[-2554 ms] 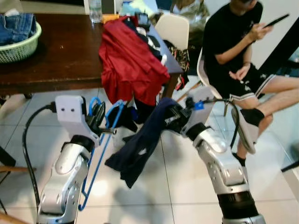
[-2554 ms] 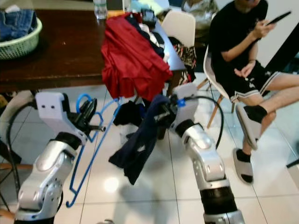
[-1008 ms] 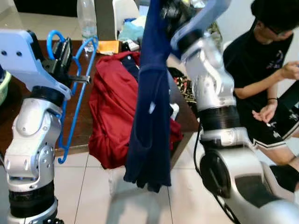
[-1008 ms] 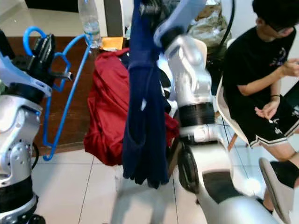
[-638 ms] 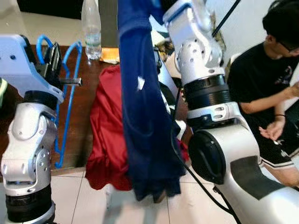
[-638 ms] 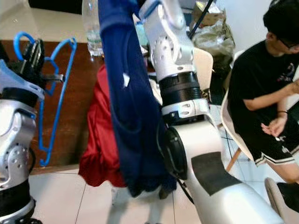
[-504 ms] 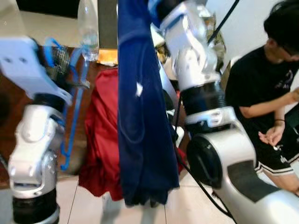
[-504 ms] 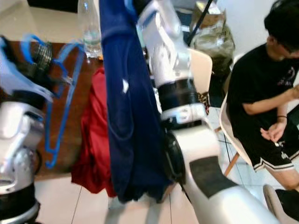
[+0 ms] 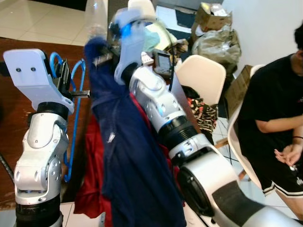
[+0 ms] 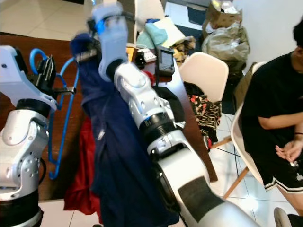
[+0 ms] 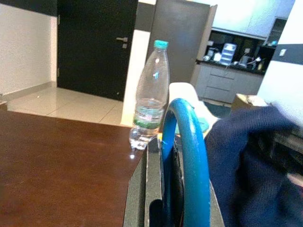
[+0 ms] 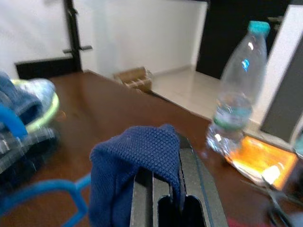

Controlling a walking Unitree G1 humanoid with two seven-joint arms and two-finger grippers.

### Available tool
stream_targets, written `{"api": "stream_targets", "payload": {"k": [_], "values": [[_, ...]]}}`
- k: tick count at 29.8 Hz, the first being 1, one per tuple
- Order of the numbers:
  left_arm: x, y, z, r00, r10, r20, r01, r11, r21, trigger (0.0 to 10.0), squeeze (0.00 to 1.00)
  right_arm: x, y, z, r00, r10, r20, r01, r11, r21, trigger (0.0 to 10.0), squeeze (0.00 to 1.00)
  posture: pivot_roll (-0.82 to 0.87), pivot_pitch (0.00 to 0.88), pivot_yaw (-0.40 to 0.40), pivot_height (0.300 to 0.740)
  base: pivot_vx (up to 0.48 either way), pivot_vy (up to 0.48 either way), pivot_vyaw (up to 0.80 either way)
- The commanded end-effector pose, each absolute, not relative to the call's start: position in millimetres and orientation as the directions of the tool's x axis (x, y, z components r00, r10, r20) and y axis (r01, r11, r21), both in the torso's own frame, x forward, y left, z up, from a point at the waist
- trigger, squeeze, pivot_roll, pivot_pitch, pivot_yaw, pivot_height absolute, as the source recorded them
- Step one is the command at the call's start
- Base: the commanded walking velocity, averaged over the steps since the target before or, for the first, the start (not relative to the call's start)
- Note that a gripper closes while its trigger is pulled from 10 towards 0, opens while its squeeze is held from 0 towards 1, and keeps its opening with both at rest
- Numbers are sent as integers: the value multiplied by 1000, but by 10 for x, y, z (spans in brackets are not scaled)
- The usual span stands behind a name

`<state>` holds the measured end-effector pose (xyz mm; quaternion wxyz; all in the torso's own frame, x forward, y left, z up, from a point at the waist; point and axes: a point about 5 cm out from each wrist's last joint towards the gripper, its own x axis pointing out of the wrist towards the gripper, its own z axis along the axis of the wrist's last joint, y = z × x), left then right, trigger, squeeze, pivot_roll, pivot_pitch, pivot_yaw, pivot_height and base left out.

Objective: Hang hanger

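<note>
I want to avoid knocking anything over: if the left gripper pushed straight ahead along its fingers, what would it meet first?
Probably the plastic water bottle standing on the brown table; it sits nearly ahead of the left gripper, which holds the blue hanger. Depth is unclear.

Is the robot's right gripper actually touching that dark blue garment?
Touching. In the right wrist view, the navy garment is draped over and pinched between the right gripper's black fingers.

The hanger (image 9: 75,109) is bright blue, the hanging garment (image 9: 135,165) navy, the cloth behind it (image 9: 92,161) red, the table (image 10: 28,52) dark brown wood.
</note>
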<state>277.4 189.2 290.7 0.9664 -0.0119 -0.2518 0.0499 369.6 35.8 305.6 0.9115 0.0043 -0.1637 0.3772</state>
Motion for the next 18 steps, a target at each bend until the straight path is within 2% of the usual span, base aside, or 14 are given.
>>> {"api": "stream_targets", "payload": {"k": [1, 4, 6, 8, 9, 11, 12, 16, 18], "values": [[2772, 1886, 2860, 876, 114, 469, -104, 993, -48, 10000, 0, 3710, 321, 3008, 672, 687, 278, -673, 722, -157, 10000, 0, 208, 131, -175, 740, 0, 0, 0], [2776, 1885, 2853, 877, 117, 465, -107, 993, -48, 10000, 0, 3720, 299, 2963, 686, 678, 265, -653, 734, -190, 10000, 0, 208, 131, -175, 740, 0, 0, 0], [2786, 1851, 2847, 881, 105, 462, -95, 994, -44, 10000, 0, 3844, 86, 2778, 776, 598, 201, -544, 795, -270, 10000, 0, 208, 130, -170, 740, 0, 0, 0], [2788, 1841, 2847, 882, 101, 461, -92, 995, -43, 10000, 0, 3883, 13, 2724, 800, 571, 183, -513, 810, -285, 10000, 0, 208, 130, -170, 740, 0, 0, 0], [2790, 1836, 2847, 883, 98, 460, -89, 995, -41, 10000, 0, 3913, -56, 2670, 817, 554, 159, -492, 814, -309, 10000, 286, 208, 129, -169, 740, 0, 0, 0], [2790, 1836, 2847, 883, 98, 460, -89, 995, -41, 10000, 0, 3913, -56, 2670, 817, 554, 159, -492, 814, -309, 10000, 286, 208, 129, -169, 740, 0, 0, 0], [2794, 1830, 2851, 882, 94, 461, -87, 996, -37, 10000, 0, 3933, -136, 2564, 820, 561, 111, -501, 799, -333, 10000, 1000, 210, 124, -168, 740, 0, 0, 0], [2796, 1827, 2856, 881, 92, 463, -86, 996, -34, 10000, 0, 3938, -177, 2484, 821, 566, 73, -512, 787, -344, 10000, 1000, 210, 121, -165, 740, 0, 0, 0], [2797, 1832, 2864, 880, 94, 465, -91, 995, -28, 10000, 0, 3962, -280, 2388, 845, 534, 24, -490, 791, -367, 10000, 1000, 210, 120, -163, 740, 0, 0, 0]]}}
